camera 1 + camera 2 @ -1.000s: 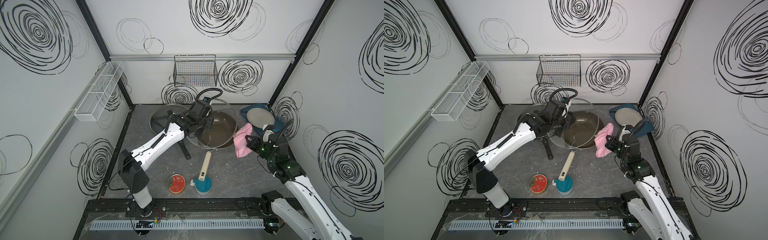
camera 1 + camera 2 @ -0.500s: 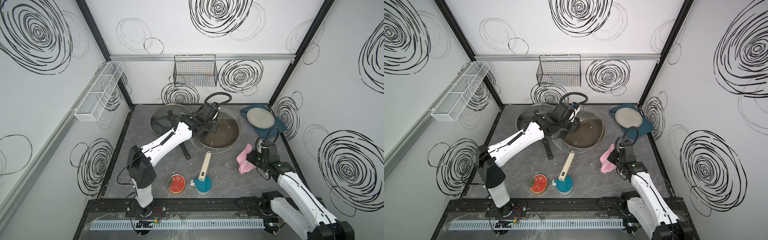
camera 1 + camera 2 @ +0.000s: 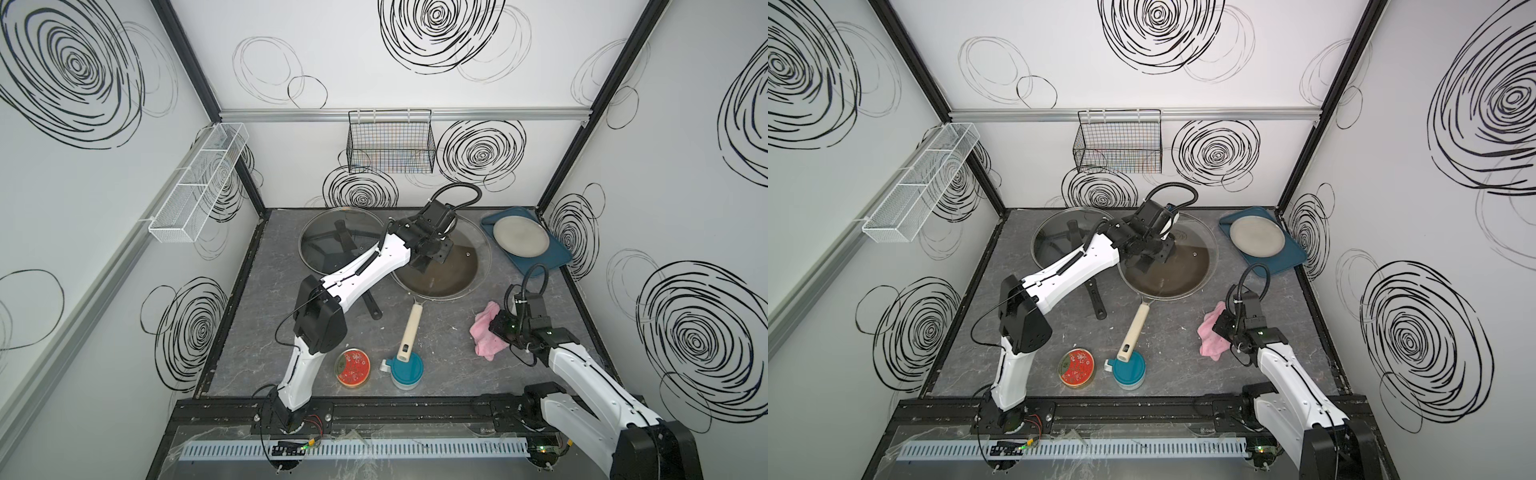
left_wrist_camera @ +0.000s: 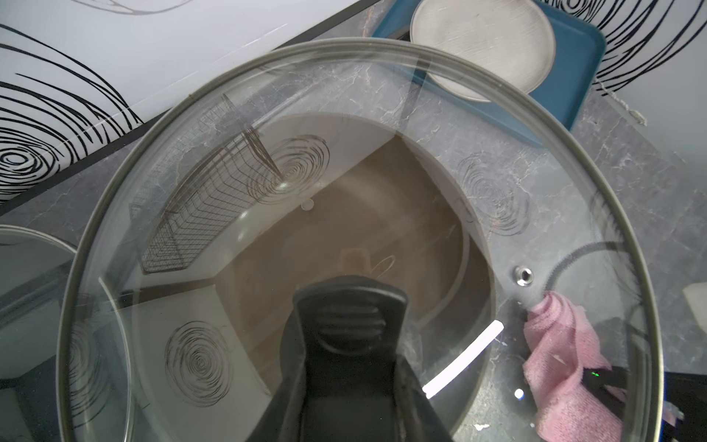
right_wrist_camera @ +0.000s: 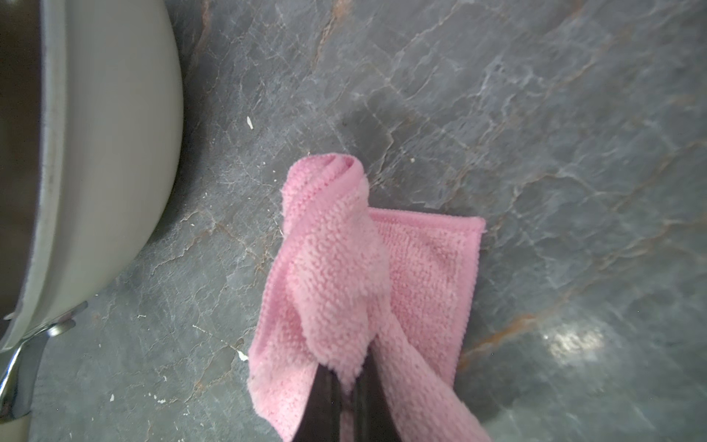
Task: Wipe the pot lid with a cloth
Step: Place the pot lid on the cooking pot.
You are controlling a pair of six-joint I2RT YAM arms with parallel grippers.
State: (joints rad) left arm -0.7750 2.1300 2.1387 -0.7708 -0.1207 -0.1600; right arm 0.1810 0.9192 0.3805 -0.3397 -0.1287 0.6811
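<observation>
The wipe isn't happening at this instant: the left gripper (image 4: 350,367) is clamped on the black handle (image 4: 350,325) of the glass pot lid (image 3: 467,266), holding it over the pan (image 3: 411,324) just above centre in both top views. The cloth (image 3: 482,334) lies low on the table (image 3: 436,365) at lower right, well apart from the lid. The right gripper (image 5: 346,382) is pinched closed on a bunched fold of it, but the next move, I'd say, calls for lowering the lid onto the pan.

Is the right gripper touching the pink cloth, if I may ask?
Touching: the right wrist view shows the right gripper pinching the cloth by a fold.
</observation>
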